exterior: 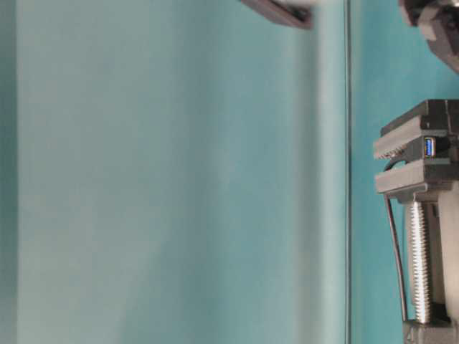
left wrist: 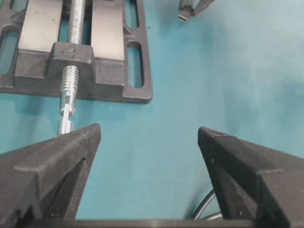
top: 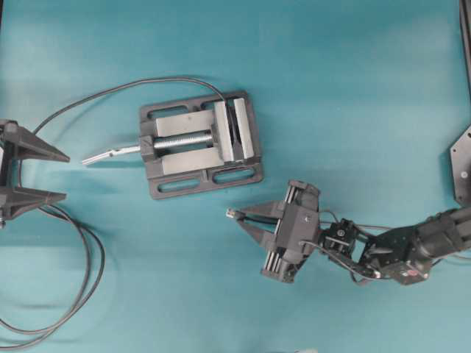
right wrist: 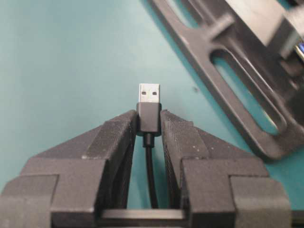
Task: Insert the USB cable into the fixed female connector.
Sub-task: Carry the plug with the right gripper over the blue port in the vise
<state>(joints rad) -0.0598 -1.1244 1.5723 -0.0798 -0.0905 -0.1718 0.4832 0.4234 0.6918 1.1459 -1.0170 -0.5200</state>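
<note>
Overhead exterior view: a grey vise (top: 200,145) is sitting near the middle of the teal worktop (top: 353,73), its silver screw rod (top: 110,154) pointing toward the left edge. The right gripper (top: 234,214) is hovering just off the vise's lower right corner, clenched on the plug of the USB cable (top: 231,212). The left gripper (top: 65,176) is waiting at the left edge, its fingers spread apart and grasping nothing. A thin black cable (top: 110,91) is running from the vise's far side and looping down toward the lower left corner. Table-level exterior view, turned sideways: the fixed female connector (exterior: 430,146) is sitting clamped between the vise's grey jaws at the right edge, showing a blue insert. Left wrist view: the left gripper's two fingers (left wrist: 57,161) are standing wide apart over bare worktop, with the screw rod's tip just beyond them and the plug far off near the top edge. Right wrist view: the right gripper's fingers (right wrist: 114,137) are pinching the black plug body, its metal end sticking out forward, near the vise's base but apart from it.
</note>
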